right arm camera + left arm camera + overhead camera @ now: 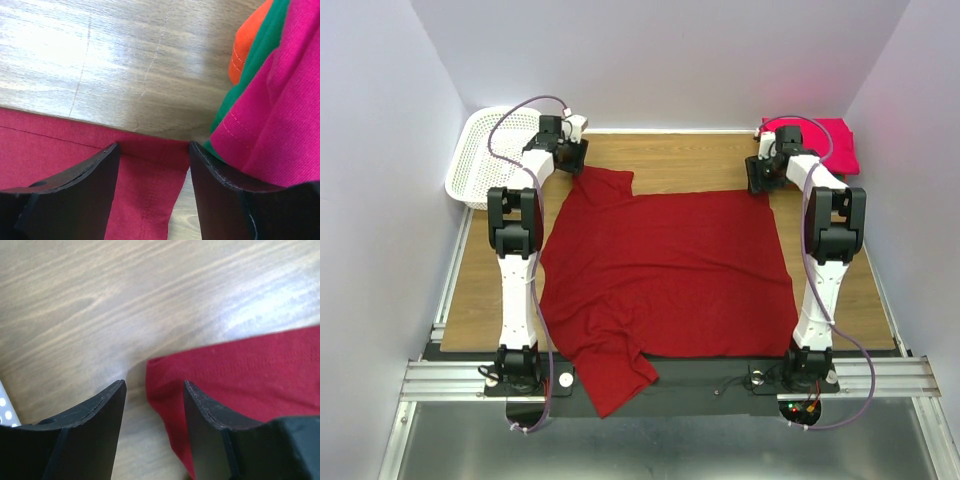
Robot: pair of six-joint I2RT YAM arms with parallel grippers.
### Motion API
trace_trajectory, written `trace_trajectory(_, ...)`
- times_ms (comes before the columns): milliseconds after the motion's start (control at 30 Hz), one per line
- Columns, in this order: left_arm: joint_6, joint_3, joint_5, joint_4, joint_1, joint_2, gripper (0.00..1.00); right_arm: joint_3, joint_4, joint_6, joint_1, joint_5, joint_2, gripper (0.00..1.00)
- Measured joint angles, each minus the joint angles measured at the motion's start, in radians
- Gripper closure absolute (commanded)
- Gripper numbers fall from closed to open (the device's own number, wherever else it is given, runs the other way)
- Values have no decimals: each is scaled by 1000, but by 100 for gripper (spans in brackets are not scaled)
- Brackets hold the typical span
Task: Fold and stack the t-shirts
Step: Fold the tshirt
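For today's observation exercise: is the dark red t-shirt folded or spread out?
Spread out: the dark red t-shirt lies flat, covering most of the table.

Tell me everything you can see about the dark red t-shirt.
The dark red t-shirt is soft knit cloth, spread nearly flat and unfolded across the wooden table, with a few creases. One sleeve points toward the far left, the other drapes over the near edge. Its far corners lie under the open left gripper and right gripper; neither grips it.
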Motion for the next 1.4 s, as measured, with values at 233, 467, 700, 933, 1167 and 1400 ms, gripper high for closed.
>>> trace_trajectory(233,-16,38,3,1,0,39,39,0,0,19,0,6,-1,39)
trace_trajectory(467,-24,43,8,-1,0,40,39,0,5,56,0,48,-2,45)
trace_trajectory(700,-24,43,11,-2,0,40,39,-7,23,80,-1,48,-35,52)
trace_trajectory(933,-24,43,12,-2,0,40,39,-20,69,90,-1,71,-89,53)
trace_trajectory(1167,-23,43,11,-3,0,40,38,-56,75,90,-1,94,-73,53)
trace_trajectory(1400,-23,43,7,-5,0,44,35,-63,78,90,-1,103,-31,54)
